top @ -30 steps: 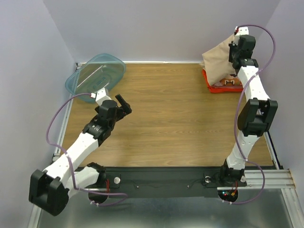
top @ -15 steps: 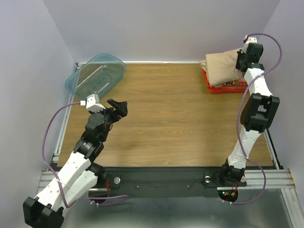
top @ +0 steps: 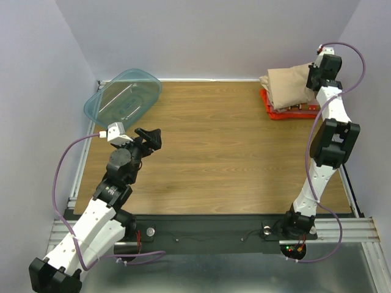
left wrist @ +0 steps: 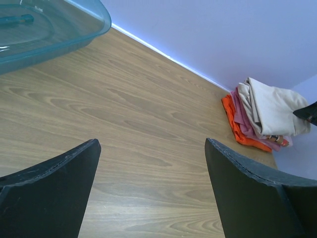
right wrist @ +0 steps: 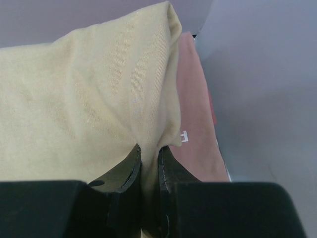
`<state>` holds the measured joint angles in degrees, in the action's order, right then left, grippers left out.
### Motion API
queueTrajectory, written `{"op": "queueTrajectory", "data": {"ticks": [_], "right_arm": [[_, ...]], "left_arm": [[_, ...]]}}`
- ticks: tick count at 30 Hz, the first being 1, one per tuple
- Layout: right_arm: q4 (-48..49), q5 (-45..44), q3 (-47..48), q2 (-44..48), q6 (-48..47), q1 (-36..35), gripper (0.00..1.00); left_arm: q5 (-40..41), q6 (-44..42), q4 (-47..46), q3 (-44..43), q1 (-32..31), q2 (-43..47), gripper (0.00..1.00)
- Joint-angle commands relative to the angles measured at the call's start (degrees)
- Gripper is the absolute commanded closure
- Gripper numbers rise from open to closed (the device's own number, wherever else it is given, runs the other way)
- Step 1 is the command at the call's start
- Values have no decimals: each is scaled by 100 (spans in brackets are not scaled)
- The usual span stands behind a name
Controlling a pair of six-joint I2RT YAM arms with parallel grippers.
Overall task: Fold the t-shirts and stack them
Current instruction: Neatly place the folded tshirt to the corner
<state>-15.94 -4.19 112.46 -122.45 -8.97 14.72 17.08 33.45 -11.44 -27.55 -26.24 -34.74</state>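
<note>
Left wrist: three t-shirts (left wrist: 262,115) (one tub (left wrist: 49,34))

Left arm (top: 98,212) and right arm (top: 330,108): white link shells, black joint housings, looped purple cables (top: 58,183), matte black wedge-shaped fingers (left wrist: 49,198), black base mounts.

The wooden table (top: 220,152) carries a teal tub (top: 122,97) at ten o'clock and a shirt stack (top: 287,84) at two o'clock.
</note>
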Motion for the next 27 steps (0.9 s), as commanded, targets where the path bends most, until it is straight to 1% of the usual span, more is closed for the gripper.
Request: {"op": "queueTrajectory", "data": {"ticks": [1,4,8,9,10,11,12,13,14,15,16,22,24,25,27], "right_arm": [[338,-180,302,38,-70,180,100],[346,-117,276,-59,-8,207,100],[338,-486,434,-340,53,224,99],[338,-504,469,-401,45,224,97],[329,-530,469,-437,45,216,82],[338,-531,461,-481,62,224,70],[329,-539,461,-499,71,224,64],[329,-548,461,-516,123,224,42],[320,-522,461,-508,150,224,25],[320,-487,461,-481,176,224,14],[311,-347,417,-438,220,224,0],[320,-101,127,370,853,224,0],[311,276,-40,625,880,224,0],[320,600,-136,922,1054,224,0],[311,822,-382,1196,1248,215,0]], "left_arm": [[164,-164,-306,48,5,99,1],[208,-164,-350,57,5,90,1],[191,-216,-341,39,5,38,1],[182,-234,-341,31,5,20,1],[182,-260,-341,22,5,11,1],[182,-260,-332,13,5,3,1],[182,-252,-341,13,5,2,1],[182,-269,-350,-13,5,-32,1],[182,-269,-341,-22,5,-33,1],[173,-269,-332,-22,5,-59,1],[173,-260,-306,-57,5,-68,1],[181,-251,-192,-137,5,-112,1],[234,-234,-165,-128,5,-94,1],[260,-225,-174,-102,5,-94,1],[226,-234,-165,-66,5,-59,1]]}}
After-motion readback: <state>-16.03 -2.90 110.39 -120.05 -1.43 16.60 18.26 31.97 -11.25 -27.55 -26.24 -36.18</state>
